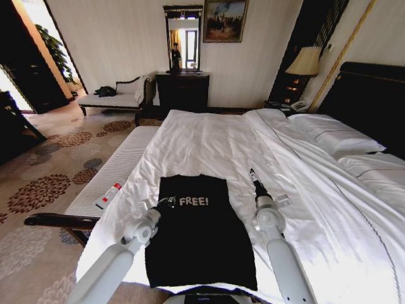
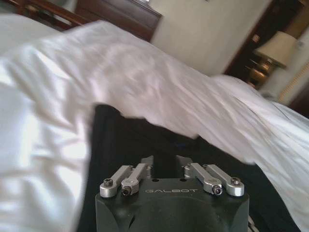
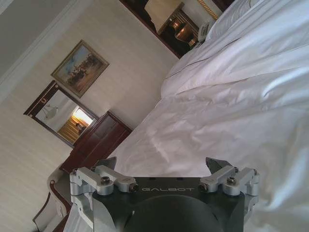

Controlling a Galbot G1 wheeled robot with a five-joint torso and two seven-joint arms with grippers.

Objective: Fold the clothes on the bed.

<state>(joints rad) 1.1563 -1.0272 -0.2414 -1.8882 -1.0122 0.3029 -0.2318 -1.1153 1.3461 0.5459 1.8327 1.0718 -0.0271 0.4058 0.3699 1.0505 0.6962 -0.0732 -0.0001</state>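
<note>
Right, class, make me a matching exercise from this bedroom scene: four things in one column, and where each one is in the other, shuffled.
Things:
1. black T-shirt
2. left gripper
3. right gripper
4. lamp

Places:
A. over bare white duvet, right of the shirt
B. lying flat at the bed's near edge
C. beside the dark headboard
D. at the shirt's upper left corner

Pairs: 1-B, 2-D, 3-A, 4-C
</note>
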